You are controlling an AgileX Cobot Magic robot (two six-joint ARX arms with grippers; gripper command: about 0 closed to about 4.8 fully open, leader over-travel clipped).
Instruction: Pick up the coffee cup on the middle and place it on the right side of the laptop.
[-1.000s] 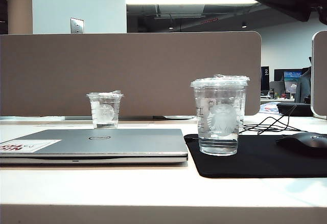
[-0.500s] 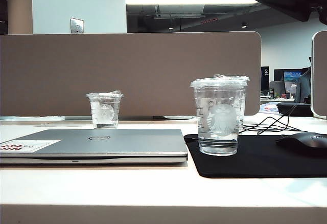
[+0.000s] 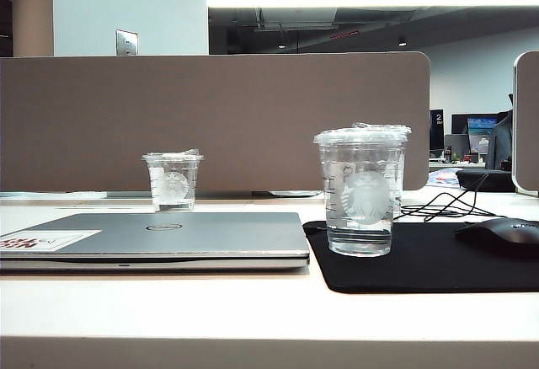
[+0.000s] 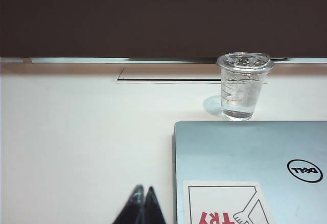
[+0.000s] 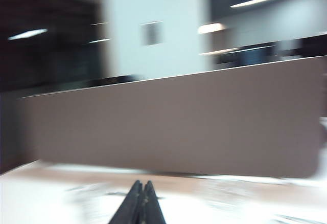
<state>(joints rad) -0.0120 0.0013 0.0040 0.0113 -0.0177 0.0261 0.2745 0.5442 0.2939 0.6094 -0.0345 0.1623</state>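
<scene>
The coffee cup [image 3: 360, 194], clear with a flat lid and a frosted round logo, stands upright on the black mouse pad just right of the closed silver laptop [image 3: 168, 234]. Neither gripper shows in the exterior view. In the left wrist view my left gripper [image 4: 144, 188] is shut and empty above the white table, beside the edge of the laptop [image 4: 245, 162]. My right gripper [image 5: 142, 183] is shut and empty in a blurred right wrist view that faces the brown divider; no cup can be made out there.
A shorter clear cup [image 3: 173, 181] stands behind the laptop, also seen as the short cup [image 4: 244, 86]. Another clear cup [image 3: 387, 127] peeks out behind the coffee cup. A black mouse [image 3: 501, 234] lies on the mouse pad [image 3: 438, 264]; cables [image 3: 438, 207] and the divider [image 3: 210, 116] lie behind.
The dark arm at the top right of the exterior view has moved out of the frame. The cups and the laptop have not moved.
</scene>
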